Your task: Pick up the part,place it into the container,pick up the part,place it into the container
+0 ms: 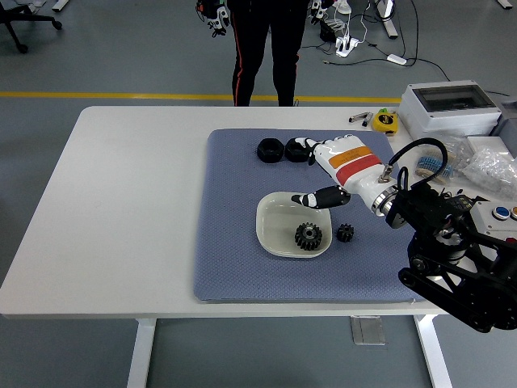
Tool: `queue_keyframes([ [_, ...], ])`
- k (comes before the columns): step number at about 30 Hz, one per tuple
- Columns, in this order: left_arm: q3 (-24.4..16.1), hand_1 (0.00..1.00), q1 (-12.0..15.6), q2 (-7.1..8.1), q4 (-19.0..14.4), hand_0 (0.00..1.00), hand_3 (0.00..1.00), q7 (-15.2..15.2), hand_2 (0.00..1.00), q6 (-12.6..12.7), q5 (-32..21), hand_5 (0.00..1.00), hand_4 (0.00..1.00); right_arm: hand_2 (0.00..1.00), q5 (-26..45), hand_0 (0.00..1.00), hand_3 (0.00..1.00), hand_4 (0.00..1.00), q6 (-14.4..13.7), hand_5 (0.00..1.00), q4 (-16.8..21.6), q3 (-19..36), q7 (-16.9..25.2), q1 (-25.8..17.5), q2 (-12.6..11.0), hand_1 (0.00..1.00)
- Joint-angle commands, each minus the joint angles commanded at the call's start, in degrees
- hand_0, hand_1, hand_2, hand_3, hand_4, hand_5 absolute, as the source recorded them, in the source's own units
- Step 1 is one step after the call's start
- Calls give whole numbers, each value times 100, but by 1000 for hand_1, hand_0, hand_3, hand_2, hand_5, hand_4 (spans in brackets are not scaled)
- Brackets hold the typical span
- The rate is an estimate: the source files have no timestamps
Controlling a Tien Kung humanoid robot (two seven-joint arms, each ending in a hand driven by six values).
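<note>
Black parts: you have two toothed gears and three hex-shaped nut-like pieces. The larger black toothed gear (pixel 308 236) lies inside the dish, toward its right side; the smaller black toothed gear (pixel 345 233) lies on the mat just beside the dish's right rim.
Row of three: the black hex-shaped pieces (pixel 270 149) sit in a line at the mat's far edge; the middle one is partly hidden and the right one fully hidden behind the hand.
Container: one cream, rounded-square shallow dish (pixel 275 222), near the middle of the blue-grey textured mat (pixel 234 242), which lies on the white surface (pixel 129 194).
Axis: both gears lie flat, bores facing up; no long axis shows.
Right hand (pixel 327 166): your white hand with the orange and red bands hangs above the dish's far rim, fingers loosely spread, holding nothing; the black-tipped thumb (pixel 311 198) points left over the dish.
Left hand: out of view.
Person: one, in dark trousers (pixel 262 48), stands at the far side.
</note>
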Motion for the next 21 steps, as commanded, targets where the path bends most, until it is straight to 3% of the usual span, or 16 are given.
queue_keyframes([
  [2, 9, 632, 1, 4, 0, 668, 616, -5, 697, 3, -18, 642, 628, 571, -28, 210, 835, 936, 182, 483, -26, 35, 28, -21, -104, 301],
  [7, 25, 632, 9, 4, 6, 668, 616, -21, 697, 15, -58, 642, 628, 571, -19, 210, 835, 936, 603, 483, -48, -3, 213, -182, -420, 301],
  [8, 24, 633, 12, 2, 6, 668, 616, -22, 697, 16, -59, 642, 628, 579, -9, 209, 665, 927, 634, 477, -57, -20, 245, -220, -447, 298],
  [13, -14, 633, 22, -16, 9, 668, 616, -5, 697, 14, 3, 642, 628, 579, 143, 209, 665, 927, 590, 477, -292, -87, 361, -394, -393, 298],
  [14, -21, 633, 23, -19, 9, 668, 616, -2, 698, 14, 19, 643, 628, 601, 168, 227, 583, 921, 555, 473, -366, -105, 380, -427, -364, 314],
  [21, -43, 634, 29, -25, 9, 668, 616, 2, 698, 11, 48, 645, 627, 576, 320, 224, 564, 915, 468, 471, -721, -187, 450, -482, -269, 306],
])
